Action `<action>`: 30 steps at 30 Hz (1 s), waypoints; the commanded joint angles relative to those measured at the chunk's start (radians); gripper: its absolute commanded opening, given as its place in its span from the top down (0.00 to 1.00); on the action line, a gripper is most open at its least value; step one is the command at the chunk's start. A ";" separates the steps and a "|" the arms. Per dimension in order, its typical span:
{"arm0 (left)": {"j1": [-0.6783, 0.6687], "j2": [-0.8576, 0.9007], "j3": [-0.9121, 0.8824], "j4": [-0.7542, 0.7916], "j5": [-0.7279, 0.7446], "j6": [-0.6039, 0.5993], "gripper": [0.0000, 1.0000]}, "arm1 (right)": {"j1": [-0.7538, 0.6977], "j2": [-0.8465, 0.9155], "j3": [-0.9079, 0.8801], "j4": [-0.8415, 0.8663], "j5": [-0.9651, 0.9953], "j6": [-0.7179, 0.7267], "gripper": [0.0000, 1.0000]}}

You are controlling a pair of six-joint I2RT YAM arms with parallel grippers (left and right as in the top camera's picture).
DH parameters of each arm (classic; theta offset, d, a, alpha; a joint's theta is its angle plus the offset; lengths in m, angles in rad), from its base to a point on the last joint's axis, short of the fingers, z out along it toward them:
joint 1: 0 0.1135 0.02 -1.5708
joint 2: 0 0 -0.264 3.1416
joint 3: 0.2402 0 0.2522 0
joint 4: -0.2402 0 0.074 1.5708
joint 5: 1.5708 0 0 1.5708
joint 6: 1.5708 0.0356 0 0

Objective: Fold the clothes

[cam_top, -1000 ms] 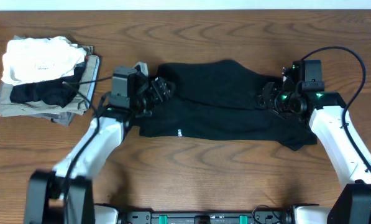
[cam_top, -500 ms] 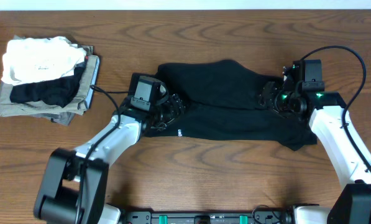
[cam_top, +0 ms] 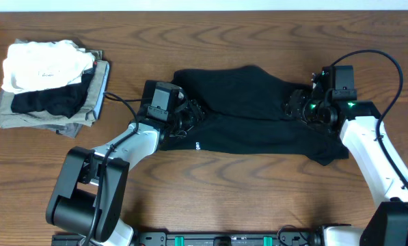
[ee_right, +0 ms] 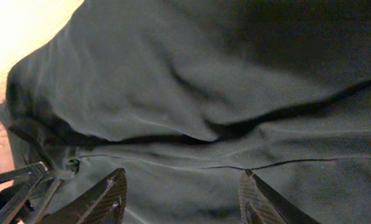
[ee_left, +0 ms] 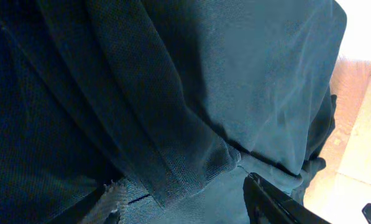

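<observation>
**Both grippers at the T-shirt, one at each end**

Left gripper (cam_top: 184, 116): sitting on the left end of the black T-shirt (cam_top: 251, 109). The left wrist view shows both fingers, at the lower left and lower right. A folded hem edge (ee_left: 191, 168) runs up to the gap. The jaws stand part open; can't tell whether they have hold of the fabric.

Right gripper (cam_top: 296, 108): above the right end of the shirt. From the right wrist camera the gripper (ee_right: 182, 177) has both fingers (ee_right: 104, 202) in view, clearly apart. The shirt (ee_right: 204, 74) lies slack across the gap and past it, with nothing visibly pinched. Jaws apart, no grip.

T-shirt: laid crosswise over the middle of the wooden table (cam_top: 224, 184), rumpled, between the two arms. A crease runs along it from one gripper to the other, with the upper part lapped over a lower band. The lower right corner sticks out past the right arm. A small white print mark (cam_top: 197, 145) shows near the lower left edge. In the left wrist view the fabric (ee_left: 235, 74) fills almost the whole frame, with bare table (ee_left: 365, 124) at the right edge only.

Further out: a pile of folded garments (cam_top: 50, 82) at the far left of the table, well apart from the shirt. It has a white garment (cam_top: 43, 63) on top, a black piece (cam_top: 46, 102) under it and grey garments (cam_top: 98, 85) at the bottom. A black cable (cam_top: 388, 68) loops above the right arm.
</observation>
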 commanded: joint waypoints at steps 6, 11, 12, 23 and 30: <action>0.000 0.032 0.006 0.014 -0.031 -0.009 0.42 | 0.008 -0.001 0.006 -0.001 0.013 -0.018 0.44; 0.000 0.058 0.006 0.079 -0.031 -0.009 0.60 | 0.008 -0.001 0.006 -0.001 0.013 -0.018 0.44; 0.000 0.064 0.006 0.090 -0.031 -0.009 0.64 | 0.008 -0.001 0.006 -0.001 0.013 -0.018 0.44; 0.000 0.082 0.006 0.289 -0.031 -0.009 0.79 | 0.008 -0.001 0.006 -0.002 0.013 -0.018 0.44; 0.000 0.082 0.007 0.344 -0.085 -0.003 0.79 | 0.008 -0.001 0.006 -0.002 0.013 -0.018 0.43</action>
